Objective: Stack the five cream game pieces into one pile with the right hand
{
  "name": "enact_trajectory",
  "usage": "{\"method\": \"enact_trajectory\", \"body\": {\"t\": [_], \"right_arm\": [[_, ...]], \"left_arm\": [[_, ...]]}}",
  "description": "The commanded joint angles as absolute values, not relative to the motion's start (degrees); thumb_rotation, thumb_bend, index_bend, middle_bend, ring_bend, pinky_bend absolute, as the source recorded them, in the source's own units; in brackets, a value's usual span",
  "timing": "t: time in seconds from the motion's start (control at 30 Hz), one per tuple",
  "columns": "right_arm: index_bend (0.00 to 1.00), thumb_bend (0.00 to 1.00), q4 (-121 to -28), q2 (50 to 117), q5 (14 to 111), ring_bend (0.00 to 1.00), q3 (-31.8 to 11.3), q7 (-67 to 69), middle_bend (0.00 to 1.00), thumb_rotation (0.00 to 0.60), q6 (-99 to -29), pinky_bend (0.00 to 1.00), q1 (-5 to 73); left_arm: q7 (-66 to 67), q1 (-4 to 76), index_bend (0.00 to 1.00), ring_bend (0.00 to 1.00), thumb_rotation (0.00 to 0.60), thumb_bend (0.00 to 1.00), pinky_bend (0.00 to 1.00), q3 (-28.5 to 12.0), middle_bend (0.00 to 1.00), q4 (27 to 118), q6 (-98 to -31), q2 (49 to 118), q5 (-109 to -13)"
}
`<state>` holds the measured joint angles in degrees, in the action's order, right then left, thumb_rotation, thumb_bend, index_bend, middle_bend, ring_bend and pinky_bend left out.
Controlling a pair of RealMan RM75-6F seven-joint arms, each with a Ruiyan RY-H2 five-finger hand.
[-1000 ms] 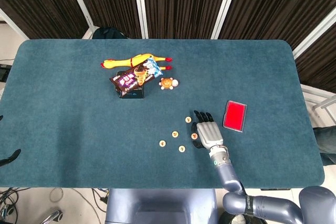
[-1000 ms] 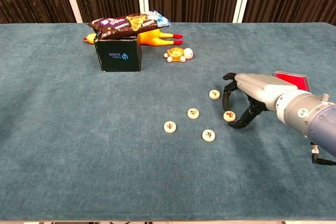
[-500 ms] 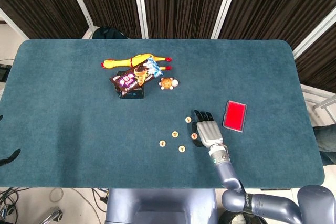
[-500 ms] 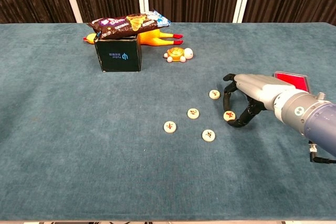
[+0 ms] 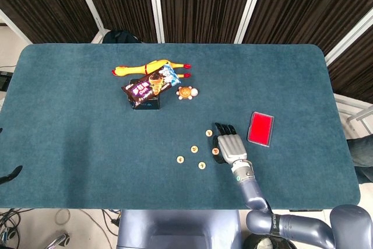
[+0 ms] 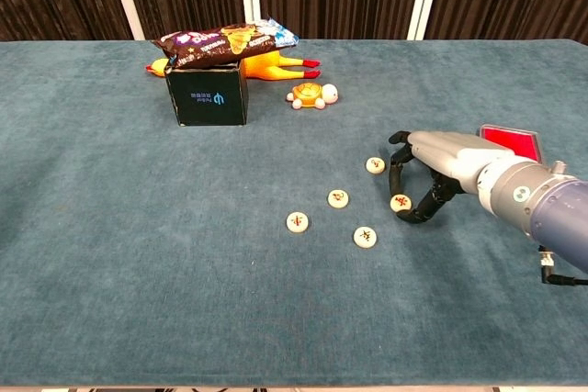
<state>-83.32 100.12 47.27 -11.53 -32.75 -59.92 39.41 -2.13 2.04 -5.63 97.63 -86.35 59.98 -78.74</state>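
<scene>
Pieces: five cream game pieces, all flat on the teal table (image 6: 138, 254), none stacked. One (image 6: 401, 202) sits under the right hand (image 6: 432, 167), caged between thumb and curled fingers; whether it is actually pinched or only bracketed cannot be told. The others: one (image 6: 375, 165) just beyond the thumb, one (image 6: 339, 197), one (image 6: 366, 237), one (image 6: 297, 221) furthest left.

Handling, judged: small rigid discs, light, smooth, thin-edged. Grip is best taken on opposite rims, thumb against a fingertip; the felt gives little clearance under the edge, so slip-out or flipping is likely. Release height over the pile must be kept low.

Versus the earlier frame: the hand is in the same place and the fingers are closed tighter round the piece; the disc is shifted marginally. The other four are unmoved. The left hand is just seen at the left edge of the head view.
</scene>
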Motion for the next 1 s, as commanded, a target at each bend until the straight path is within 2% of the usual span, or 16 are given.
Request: {"method": "enact_trajectory", "body": {"t": [0.03, 0.47, 1.0], "right_arm": [[0.53, 0.38, -84.16, 99.57, 47.42, 0.0, -11.82, -33.03, 0.0, 0.6, -60.13, 0.0, 39.66], [0.53, 0.38, -87.75, 98.88, 45.31, 0.0, -13.46, -35.37, 0.0, 0.6, -60.21, 0.0, 41.98], [0.53, 0.38, -84.86, 104.13, 41.82, 0.0, -14.46, -38.31, 0.0, 0.6, -61.01, 0.0, 45.61]], "left_arm": [[-2.1, 2.06, 0.13, 0.0, 0.6, 0.15, 0.07, -5.6, 0.0, 97.64, -86.31, 59.98, -78.77], [-2.06, 2.02, 0.13, 0.0, 0.6, 0.15, 0.07, -5.58, 0.0, 97.8, -86.48, 60.02, -78.92], [-2.08, 2.09, 0.13, 0.0, 0.6, 0.16, 0.07, -5.64, 0.0, 97.66, -86.39, 60.17, -78.86]]}}
